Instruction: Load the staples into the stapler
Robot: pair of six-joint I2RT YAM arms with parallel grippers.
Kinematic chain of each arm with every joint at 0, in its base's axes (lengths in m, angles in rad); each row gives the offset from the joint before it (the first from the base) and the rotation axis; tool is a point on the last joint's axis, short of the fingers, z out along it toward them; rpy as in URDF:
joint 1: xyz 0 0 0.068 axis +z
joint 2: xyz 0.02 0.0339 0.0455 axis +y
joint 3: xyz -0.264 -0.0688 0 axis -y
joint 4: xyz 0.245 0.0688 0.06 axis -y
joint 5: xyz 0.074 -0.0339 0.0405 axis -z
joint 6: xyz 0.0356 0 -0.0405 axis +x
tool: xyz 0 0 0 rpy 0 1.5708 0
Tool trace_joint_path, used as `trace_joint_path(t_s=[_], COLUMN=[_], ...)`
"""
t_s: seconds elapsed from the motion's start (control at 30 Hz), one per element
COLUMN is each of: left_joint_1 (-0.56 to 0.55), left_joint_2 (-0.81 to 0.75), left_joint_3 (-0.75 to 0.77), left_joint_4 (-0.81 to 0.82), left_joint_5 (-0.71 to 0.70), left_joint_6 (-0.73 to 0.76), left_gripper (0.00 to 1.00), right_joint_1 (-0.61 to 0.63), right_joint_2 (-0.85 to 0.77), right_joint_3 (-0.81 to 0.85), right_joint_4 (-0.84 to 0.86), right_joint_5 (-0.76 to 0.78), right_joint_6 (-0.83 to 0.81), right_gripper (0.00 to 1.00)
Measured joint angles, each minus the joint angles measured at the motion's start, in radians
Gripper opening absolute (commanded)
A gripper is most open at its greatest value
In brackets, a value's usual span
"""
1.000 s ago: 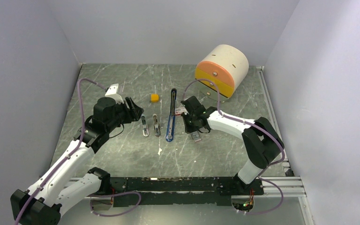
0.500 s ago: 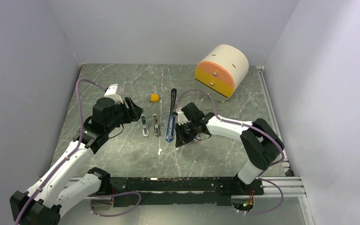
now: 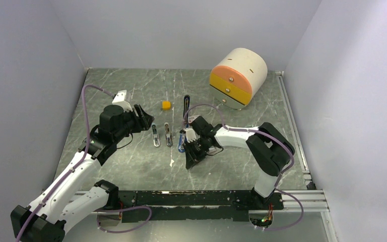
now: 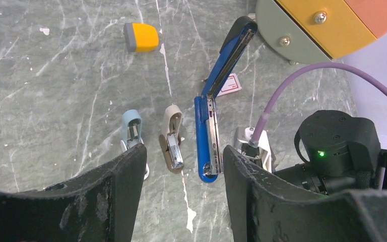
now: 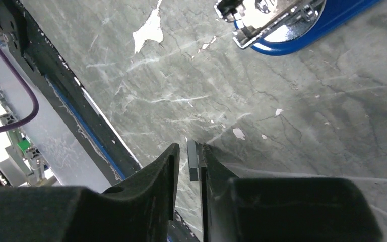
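Note:
The blue stapler [image 3: 183, 132] lies open on the table, its chrome magazine [image 4: 210, 138] facing up and its lid [image 4: 234, 50] swung back. My right gripper [image 3: 192, 155] is just past the stapler's near end [image 5: 287, 27], tilted down toward the table. Its jaws are nearly closed on a thin grey strip of staples [image 5: 193, 161], which sits against one finger [image 5: 216, 166]. My left gripper [image 4: 184, 154] is open and empty, hovering left of the blue stapler over the two small staplers.
A pale blue small stapler [image 4: 132, 128] and a beige one [image 4: 173, 138] lie left of the blue stapler. An orange-yellow block [image 3: 166, 105] sits behind them. A small red-and-white box [image 4: 229, 84] lies by the stapler's hinge. A drawer unit [image 3: 238, 75] stands at the back right.
My right gripper has moved left and nearer, from the right side of the blue stapler to its near end. The left arm has not moved.

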Motion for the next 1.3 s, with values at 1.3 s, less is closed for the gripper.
trace_joint_path(t_s=[1.3], left_joint_1=[0.0], left_joint_2=[-0.098], left_joint_3=[0.0], left_joint_4=[-0.129], left_joint_5=[-0.1], left_joint_6=[-0.005], left_gripper=[0.62], right_joint_1=[0.362], right_joint_2=[-0.005], right_joint_3=[0.156], right_joint_4=[-0.296], right_joint_5=[0.968], right_joint_6=[0.679], right_gripper=[0.54])
